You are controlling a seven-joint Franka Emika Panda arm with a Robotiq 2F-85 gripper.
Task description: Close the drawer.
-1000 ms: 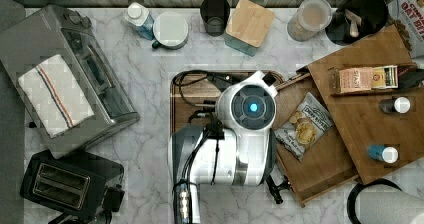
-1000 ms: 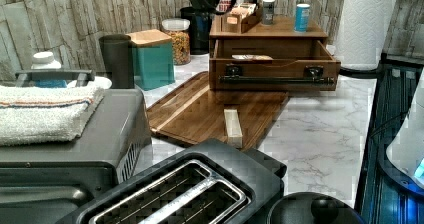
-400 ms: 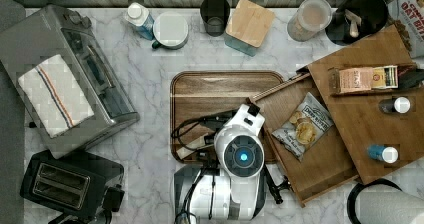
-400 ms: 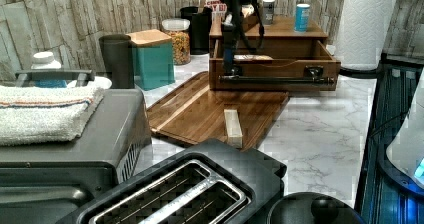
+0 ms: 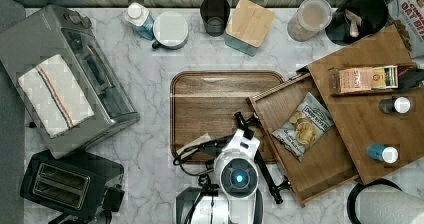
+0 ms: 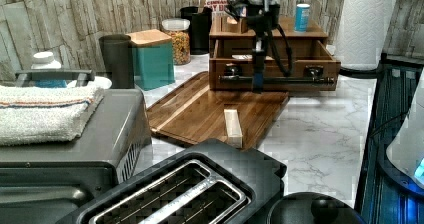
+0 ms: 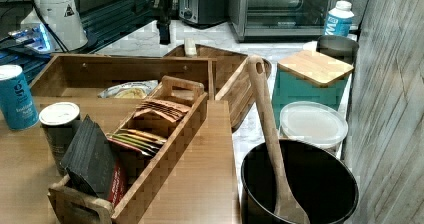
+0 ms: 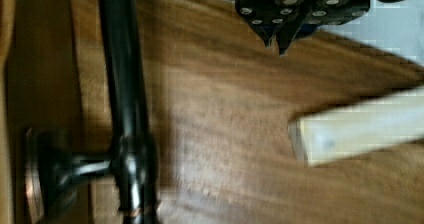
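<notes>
Pincer (image 8: 278, 34): fingers closed, gripping nothing | hovering just before the handle (image 8: 125, 99) | lining up to push drawer (image 5: 305, 149) shut.

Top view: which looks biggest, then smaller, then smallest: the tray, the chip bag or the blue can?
1. Tray, biggest by far.
2. Chip bag in the open drawer.
3. Blue can on the box top, smallest.
</notes>
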